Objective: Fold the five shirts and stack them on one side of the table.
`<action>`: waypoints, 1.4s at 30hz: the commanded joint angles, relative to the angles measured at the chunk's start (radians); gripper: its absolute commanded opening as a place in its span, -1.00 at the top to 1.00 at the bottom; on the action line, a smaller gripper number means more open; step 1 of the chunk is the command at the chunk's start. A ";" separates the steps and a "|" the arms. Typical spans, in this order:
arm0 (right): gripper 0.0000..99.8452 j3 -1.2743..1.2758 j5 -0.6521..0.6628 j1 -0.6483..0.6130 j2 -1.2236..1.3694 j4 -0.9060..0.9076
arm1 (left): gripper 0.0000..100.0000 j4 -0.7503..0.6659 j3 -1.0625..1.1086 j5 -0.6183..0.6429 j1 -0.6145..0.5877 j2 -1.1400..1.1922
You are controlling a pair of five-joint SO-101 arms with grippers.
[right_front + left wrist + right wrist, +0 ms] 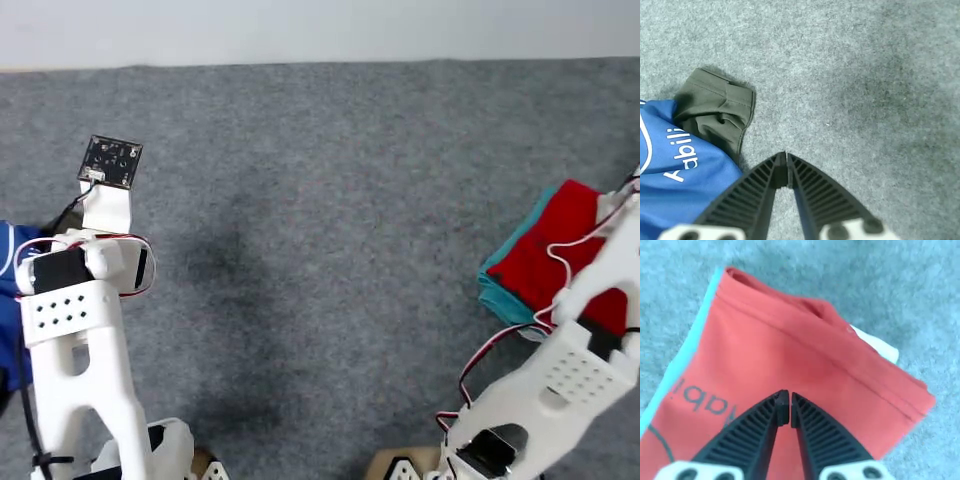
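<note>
A folded red shirt [558,250] lies on top of a teal shirt [500,285] at the table's right edge. In the right wrist view the red shirt [790,365] lies just under my right gripper [786,407], which is shut and holds nothing; a teal edge [675,375] and a white corner [880,347] stick out from beneath. At the left edge lie a blue shirt [680,180] and a crumpled olive shirt [717,110]. My left gripper [786,170] is shut and empty over bare carpet beside them. The blue shirt [8,290] peeks out by the left arm.
Grey felt [330,200] covers the table, with open room across its middle. A pale wall runs along the far edge. Both arm bases stand at the near edge.
</note>
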 commanded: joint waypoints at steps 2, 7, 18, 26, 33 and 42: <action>0.98 -0.054 -0.017 -0.024 -0.028 0.015 | 0.99 -0.003 -0.012 -0.006 0.009 -0.028; 0.98 -0.054 -0.017 -0.130 -0.093 0.214 | 0.99 0.055 -0.056 -0.006 0.009 -0.028; 0.98 -0.014 -0.014 -0.331 -0.252 0.478 | 0.94 0.218 -0.260 -0.023 -0.048 -0.020; 0.98 0.252 -0.014 -0.384 -0.349 0.478 | 0.73 0.213 -0.260 -0.387 -0.273 -0.014; 0.98 0.525 -0.015 -0.386 -0.412 0.476 | 0.60 0.112 -0.265 -0.646 -0.535 0.141; 0.98 0.629 -0.017 -0.386 -0.424 0.476 | 0.59 -0.109 -0.265 -0.694 -0.557 0.404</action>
